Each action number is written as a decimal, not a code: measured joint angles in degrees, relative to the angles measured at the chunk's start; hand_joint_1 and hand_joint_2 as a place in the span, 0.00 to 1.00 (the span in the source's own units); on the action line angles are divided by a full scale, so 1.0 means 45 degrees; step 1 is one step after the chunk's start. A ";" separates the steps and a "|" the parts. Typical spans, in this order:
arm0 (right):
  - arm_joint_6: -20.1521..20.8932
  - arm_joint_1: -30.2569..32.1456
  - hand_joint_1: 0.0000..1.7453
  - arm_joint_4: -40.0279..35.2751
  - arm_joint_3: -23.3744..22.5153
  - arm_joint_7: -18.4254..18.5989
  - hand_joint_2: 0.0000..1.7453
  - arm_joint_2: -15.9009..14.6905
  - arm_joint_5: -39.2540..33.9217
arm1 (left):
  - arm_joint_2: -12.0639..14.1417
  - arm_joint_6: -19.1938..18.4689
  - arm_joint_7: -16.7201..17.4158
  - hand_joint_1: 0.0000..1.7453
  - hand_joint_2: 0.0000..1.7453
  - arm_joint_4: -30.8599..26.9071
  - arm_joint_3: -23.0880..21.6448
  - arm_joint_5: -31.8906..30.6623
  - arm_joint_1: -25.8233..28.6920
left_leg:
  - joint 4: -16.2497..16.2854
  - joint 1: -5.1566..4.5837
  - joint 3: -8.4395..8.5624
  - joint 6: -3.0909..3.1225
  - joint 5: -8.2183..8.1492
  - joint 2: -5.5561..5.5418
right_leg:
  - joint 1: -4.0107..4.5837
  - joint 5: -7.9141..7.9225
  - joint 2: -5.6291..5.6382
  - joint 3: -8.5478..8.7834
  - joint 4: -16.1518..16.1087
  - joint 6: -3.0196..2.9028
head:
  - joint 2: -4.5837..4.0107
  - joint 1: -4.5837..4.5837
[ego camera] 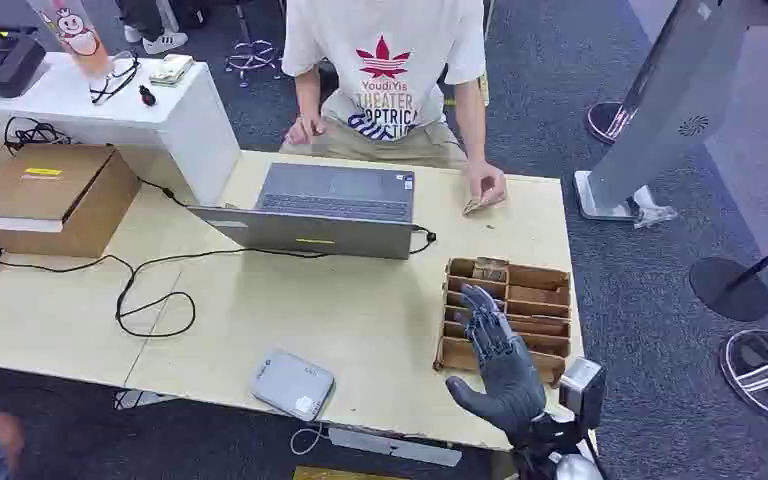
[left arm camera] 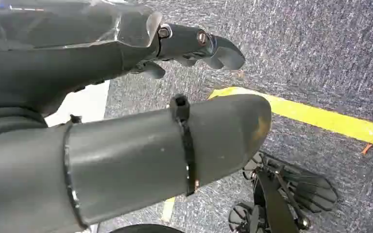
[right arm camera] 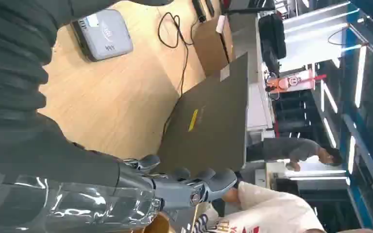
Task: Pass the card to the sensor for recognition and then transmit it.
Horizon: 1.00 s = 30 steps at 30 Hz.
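A brown slotted card box [ego camera: 550, 285] stands at the table's right edge, with cards [ego camera: 490, 268] showing in its far-left slot. My right hand [ego camera: 495, 350] hovers over the near half of the box, fingers stretched out and apart, holding nothing. The right wrist view shows its fingers [right arm camera: 194, 187] extended and bare. The grey card sensor [ego camera: 292, 385] lies near the table's front edge, left of this hand, and is also visible as the sensor [right arm camera: 104, 34] in the right wrist view. My left hand [left arm camera: 194, 46] hangs over the carpet, fingers straight and empty.
A grey laptop [ego camera: 325, 210] stands mid-table with its lid back [right arm camera: 213, 116] toward me. A person sits opposite, one hand [ego camera: 485, 185] resting on the table by a small card. A cardboard box [ego camera: 55, 195] and black cables [ego camera: 150, 290] lie left.
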 joint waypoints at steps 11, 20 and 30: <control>0.0126 0.0008 0.00 0.0015 -0.0005 -0.0005 1.00 -0.0083 -0.0112 | 0.0005 0.0019 0.0160 0.00 0.00 0.0000 0.0000 0.0000 -0.0001 | 0.0000 0.0000 -0.0001 0.0000 0.0000 0.0000 | 0.0000 0.0000 0.0000 0.0000 0.0000 0.0000 | 0.0000 0.0000; 0.0180 0.0007 0.00 -0.0053 -0.0005 -0.0122 1.00 -0.0223 -0.0097 | 0.0005 -0.0019 0.0156 0.00 0.00 0.0000 0.0000 -0.0044 -0.0001 | 0.0000 0.0000 0.0000 0.0000 0.0000 0.0000 | 0.0000 0.0000 0.0000 0.0000 0.0000 0.0000 | 0.0000 0.0000; -0.0917 0.0019 0.00 -0.0398 -0.0004 -0.0660 1.00 -0.0243 0.1719 | 0.0000 -0.0044 0.0087 0.00 0.00 0.0000 0.0000 -0.0034 0.0001 | 0.0000 0.0000 0.0000 0.0000 0.0000 0.0000 | 0.0000 0.0000 0.0000 0.0000 0.0000 0.0000 | 0.0000 0.0000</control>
